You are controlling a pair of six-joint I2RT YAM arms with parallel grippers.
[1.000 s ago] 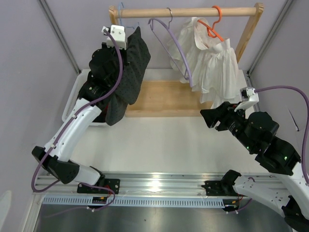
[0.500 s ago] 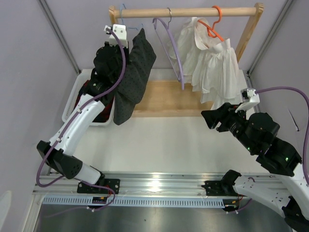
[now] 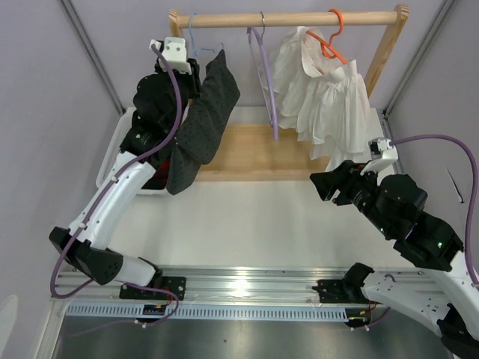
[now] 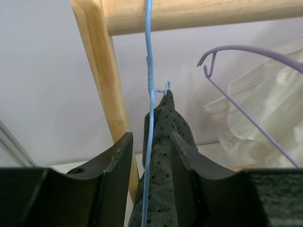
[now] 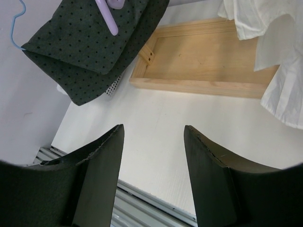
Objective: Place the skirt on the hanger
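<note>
We see the skirt (image 3: 203, 120) hanging on the pale blue hanger (image 4: 149, 94) at the left end of the wooden rail (image 3: 299, 18), left gripper (image 4: 150, 142) parted with wire and fabric between its jaws, right gripper (image 5: 154, 132) partly open, holding nothing.

A wooden rack (image 3: 299, 18) stands at the worktop's (image 3: 247, 224) far edge. A bare lilac hanger (image 3: 267, 82) hangs mid-rail. Toward the right end, an orange hanger (image 3: 331, 37) carries a white ruffled garment (image 3: 322, 97). A white bin (image 3: 108, 166) sits at the far-left corner.
</note>
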